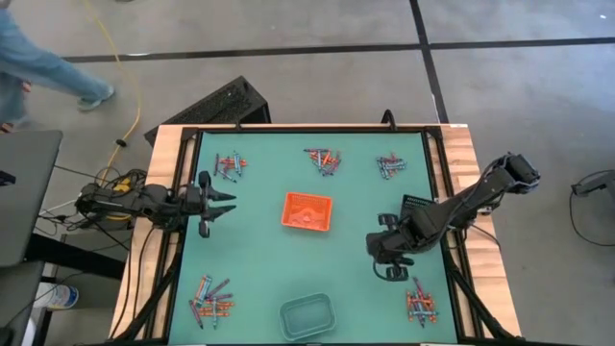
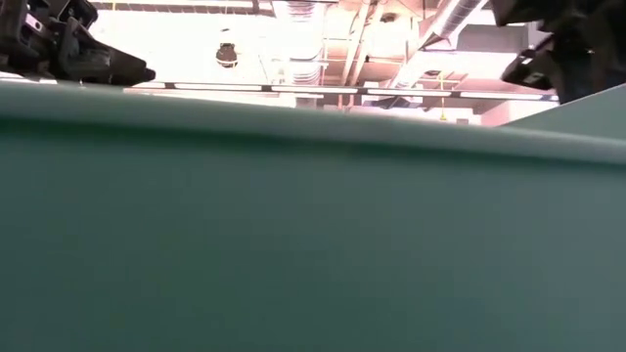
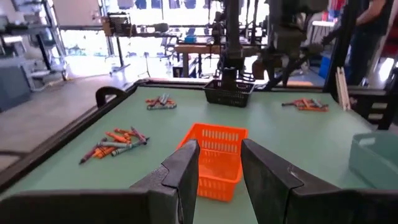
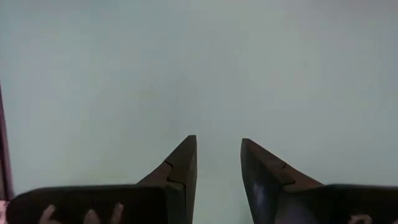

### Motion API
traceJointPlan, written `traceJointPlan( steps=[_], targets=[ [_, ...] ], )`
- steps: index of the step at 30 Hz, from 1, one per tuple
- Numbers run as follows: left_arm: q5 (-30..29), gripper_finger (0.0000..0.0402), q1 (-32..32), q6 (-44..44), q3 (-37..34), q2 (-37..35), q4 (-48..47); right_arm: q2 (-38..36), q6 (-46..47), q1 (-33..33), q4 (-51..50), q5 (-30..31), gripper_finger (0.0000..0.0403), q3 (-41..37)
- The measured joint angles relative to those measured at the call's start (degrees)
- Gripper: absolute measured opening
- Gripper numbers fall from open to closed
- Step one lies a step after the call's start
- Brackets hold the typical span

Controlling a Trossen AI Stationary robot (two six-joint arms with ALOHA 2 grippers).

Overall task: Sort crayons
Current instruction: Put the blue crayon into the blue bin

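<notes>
Crayons lie in small heaps on the green mat: three along the far edge, one at the near left and one at the near right. My left gripper stands open at the table's left edge. It points level toward the orange tray and has nothing between its fingers. My right gripper hangs open right of the middle and points steeply down at bare mat. It is clear of every heap.
The orange tray sits at the table's middle. A clear tray stands at the near edge, and a black tray sits partly under my right arm. A raised dark rim borders the mat. A person walks beyond the far left corner.
</notes>
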Motion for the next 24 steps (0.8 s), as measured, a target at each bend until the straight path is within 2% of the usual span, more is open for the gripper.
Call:
traceJointPlan(
  steps=[2,5,9,15,24],
  targets=[
    [0.01,0.011,0.0,-2.64,0.0,0.5,0.3,0.0,2.88,1.09,-0.02,0.0,0.0118,-0.71],
    [0.66,0.011,0.0,-1.19,0.01,2.46,1.26,0.0,3.47,2.42,2.66,0.02,0.0118,-2.09],
    [5.55,0.011,-0.02,0.07,0.02,8.38,3.25,0.02,2.83,3.06,7.3,0.04,0.0118,-3.92],
    [6.17,0.011,-0.02,-3.38,1.1,22.91,8.29,0.02,-0.29,2.11,9.41,2.01,0.0118,-3.98],
    [10.68,0.011,-2.6,-8.65,12.6,48.1,5.64,0.02,-5.09,0.03,10.12,2.35,0.0118,-3.98]
  ],
)
